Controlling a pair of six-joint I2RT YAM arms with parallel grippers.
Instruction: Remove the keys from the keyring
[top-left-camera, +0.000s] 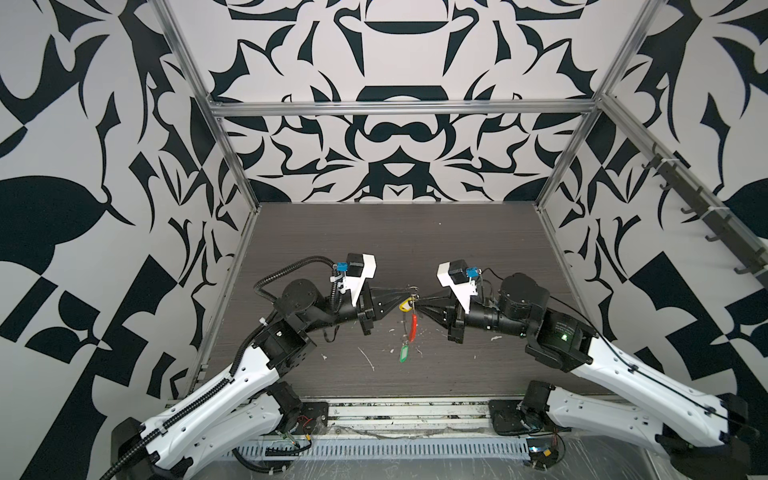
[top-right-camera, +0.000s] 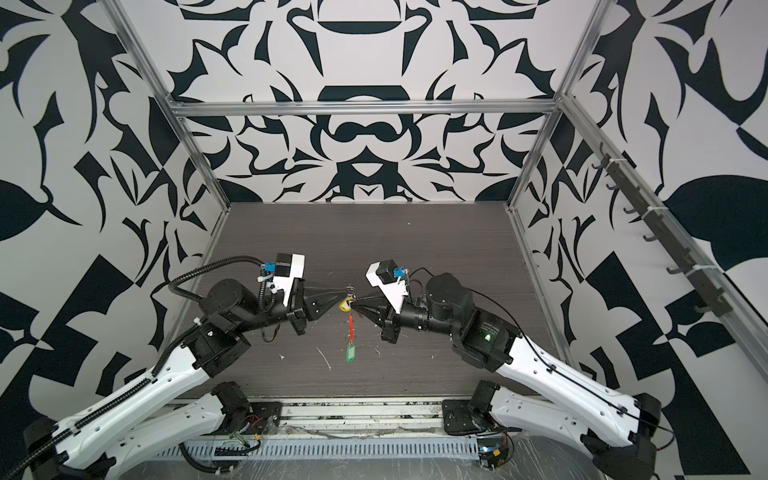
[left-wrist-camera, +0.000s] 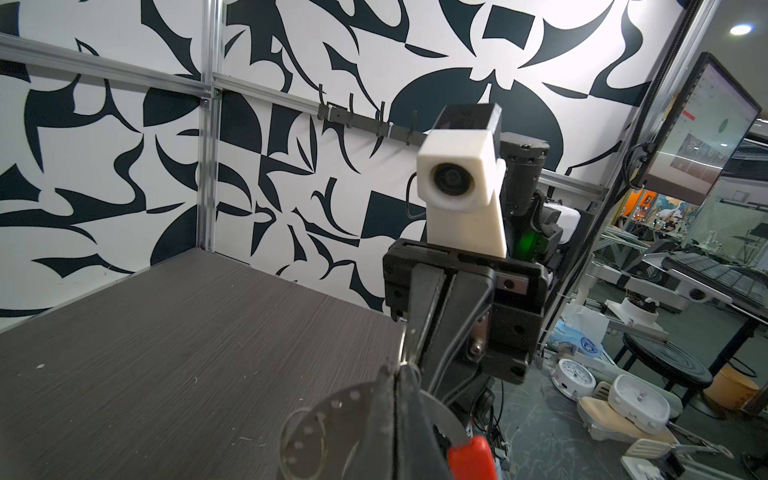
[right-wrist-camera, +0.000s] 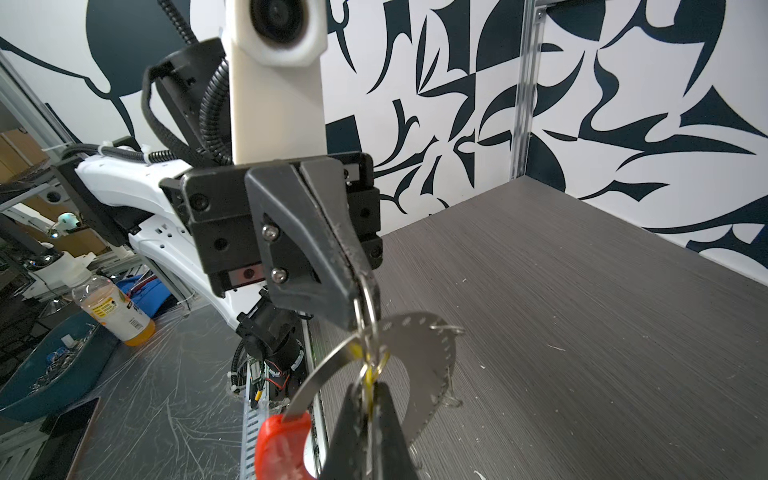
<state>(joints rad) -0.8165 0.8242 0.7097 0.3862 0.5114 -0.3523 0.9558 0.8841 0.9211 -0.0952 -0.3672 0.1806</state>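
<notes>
Right wrist view: left claw (right-wrist-camera: 365, 305) pinched fully shut on a small split ring (right-wrist-camera: 375, 309). Likewise right claw (right-wrist-camera: 368, 409) closed tight, edge of the yellow key (right-wrist-camera: 357, 350) nipped between its tips. Between them hangs the keyring (right-wrist-camera: 419, 345), a flat silvery arc with a red sleeve (right-wrist-camera: 282, 440) over one stretch. In both top views the bunch sits raised over the middle of the desk (top-left-camera: 374, 232). The green tag (top-left-camera: 404, 353) dangles lowest, under the sleeve. It hangs clear of the desk.

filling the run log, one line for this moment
left gripper: shut on small ring | right gripper: shut on yellow piece | keyring: held up between both | green tag: attached, hanging below
</notes>
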